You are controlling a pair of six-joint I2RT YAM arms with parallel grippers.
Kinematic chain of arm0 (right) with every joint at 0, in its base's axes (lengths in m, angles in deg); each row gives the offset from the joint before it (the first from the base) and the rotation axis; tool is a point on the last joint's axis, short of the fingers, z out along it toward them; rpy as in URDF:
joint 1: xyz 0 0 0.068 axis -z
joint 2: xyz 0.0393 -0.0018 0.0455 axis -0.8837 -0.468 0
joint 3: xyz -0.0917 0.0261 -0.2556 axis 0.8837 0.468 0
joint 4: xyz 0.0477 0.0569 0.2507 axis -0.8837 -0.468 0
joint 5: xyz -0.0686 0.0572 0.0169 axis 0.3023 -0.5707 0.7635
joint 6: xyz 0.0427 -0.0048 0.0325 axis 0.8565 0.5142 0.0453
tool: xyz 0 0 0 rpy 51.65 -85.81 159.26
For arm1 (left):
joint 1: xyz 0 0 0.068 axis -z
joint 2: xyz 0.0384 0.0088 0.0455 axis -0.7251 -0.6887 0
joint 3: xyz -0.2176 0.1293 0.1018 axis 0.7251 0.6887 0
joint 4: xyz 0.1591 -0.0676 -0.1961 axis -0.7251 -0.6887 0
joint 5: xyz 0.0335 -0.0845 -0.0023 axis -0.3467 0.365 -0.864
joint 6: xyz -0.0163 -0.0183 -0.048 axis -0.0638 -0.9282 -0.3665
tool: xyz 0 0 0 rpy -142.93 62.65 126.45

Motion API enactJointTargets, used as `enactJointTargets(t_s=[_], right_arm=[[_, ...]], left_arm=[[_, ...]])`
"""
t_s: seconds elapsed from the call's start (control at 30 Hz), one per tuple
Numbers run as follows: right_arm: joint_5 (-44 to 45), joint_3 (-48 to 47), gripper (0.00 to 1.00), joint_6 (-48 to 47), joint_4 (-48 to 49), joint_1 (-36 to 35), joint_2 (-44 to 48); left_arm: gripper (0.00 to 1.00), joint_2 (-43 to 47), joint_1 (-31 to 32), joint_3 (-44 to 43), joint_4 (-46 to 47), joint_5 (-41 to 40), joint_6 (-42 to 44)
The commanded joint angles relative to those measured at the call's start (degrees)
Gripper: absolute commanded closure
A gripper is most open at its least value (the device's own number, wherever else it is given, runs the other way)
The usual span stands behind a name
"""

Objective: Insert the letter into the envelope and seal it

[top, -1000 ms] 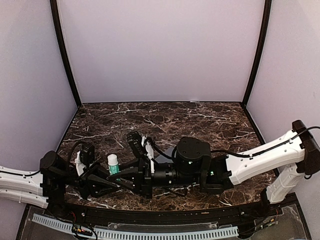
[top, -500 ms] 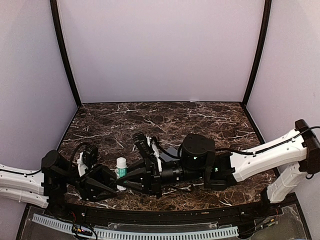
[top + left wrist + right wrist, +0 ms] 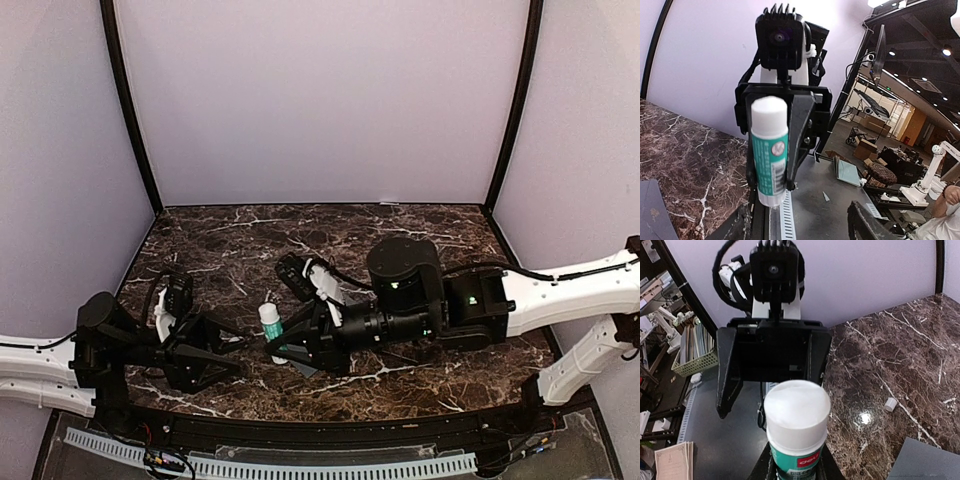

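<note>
The right gripper (image 3: 278, 342), reaching in from 3 o'clock, has its jaws clamped on the lower body of the glue stick (image 3: 269, 320), which stands upright with its white end on top. The left gripper (image 3: 238, 352) faces the stick from 8 o'clock with jaws wide apart, near it but not touching. The envelope (image 3: 299, 364) lies flat on the table (image 3: 400, 230) under the right gripper, a corner showing at 5 o'clock of the stick.

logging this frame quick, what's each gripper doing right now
left gripper: open, holding nothing.
right gripper: closed on the glue stick.
</note>
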Motion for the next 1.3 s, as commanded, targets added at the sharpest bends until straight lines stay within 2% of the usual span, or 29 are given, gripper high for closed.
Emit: enactJointTargets(t_s=[0.0,0.23,0.53,0.73,0.8,0.97,1.07,1.1,1.17,1.2,1.27], right_arm=[[-1.40,-2.42,1.00,-3.26,-9.25,-0.50,-1.37],[-2.71,-4.78,1.00,-4.22,-11.60,-1.22,-4.49],[-3.18,-6.16,1.00,-4.39,-11.81,-1.40,-6.56],[-3.13,-7.45,1.00,-4.49,-12.58,-1.42,-8.13],[-2.85,-7.38,1.00,-4.49,-12.42,-1.38,-8.22],[-1.75,-7.07,1.00,-4.27,-12.01,-1.45,-8.26],[0.28,-6.61,0.99,-4.10,-11.42,-1.42,-8.05],[1.56,-6.10,0.88,-3.93,-10.81,-1.41,-7.67],[4.23,-4.01,0.57,-3.71,-8.00,-1.42,-6.36],[5.09,-2.21,0.49,-3.74,-5.45,-1.42,-5.52],[6.24,2.19,0.40,-4.07,1.35,-1.42,-3.49]], left_arm=[[0.34,-0.32,0.12,-1.69,-2.96,-4.89,1.96],[0.35,-3.45,0.12,-2.44,-3.16,-6.37,2.96],[0.48,-6.97,0.12,-3.41,-2.87,-6.75,3.33],[0.51,-8.33,0.12,-3.83,-2.61,-6.10,3.38],[0.58,-8.89,0.12,-4.02,-2.60,-5.77,3.42],[0.88,-9.95,0.16,-4.71,-3.30,-6.27,3.42],[0.98,-9.92,0.13,-4.70,-3.08,-7.23,3.07],[0.99,-9.83,0.12,-4.60,-2.90,-7.60,2.57],[0.99,-9.55,0.12,-4.41,-2.34,-8.92,1.45],[0.99,-9.16,0.14,-4.33,-1.64,-10.13,0.94],[1.00,-8.74,0.15,-3.55,0.97,-12.19,-1.07]])
